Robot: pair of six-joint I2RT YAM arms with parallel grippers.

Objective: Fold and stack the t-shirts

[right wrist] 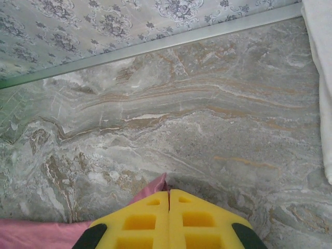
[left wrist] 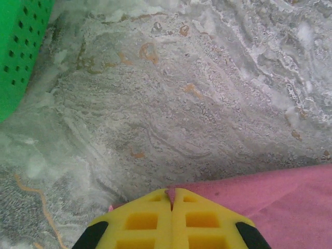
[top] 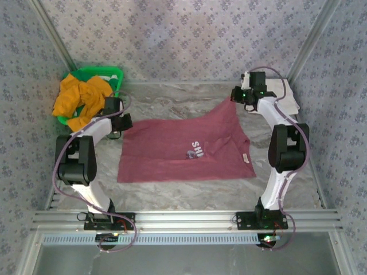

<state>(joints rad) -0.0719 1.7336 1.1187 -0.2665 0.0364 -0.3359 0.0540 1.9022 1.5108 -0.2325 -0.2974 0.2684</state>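
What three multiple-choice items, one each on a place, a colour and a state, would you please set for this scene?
1. Where is the mustard-orange t-shirt?
A. Heaped in the green basket
B. Spread flat mid-table
C. Folded at the near edge

2. What colour is the spread-out t-shirt?
A. Green
B. Maroon
C. Blue

3. How do the left gripper and right gripper stand?
A. Both wide open
B. Both shut on that t-shirt's edge
C. Both shut on nothing

Answers:
1 A: orange cloth piles over the basket's rim at far left.
2 B: the top view shows dark-red cloth.
3 B: each wrist view shows pink cloth pinched between closed yellow fingers.
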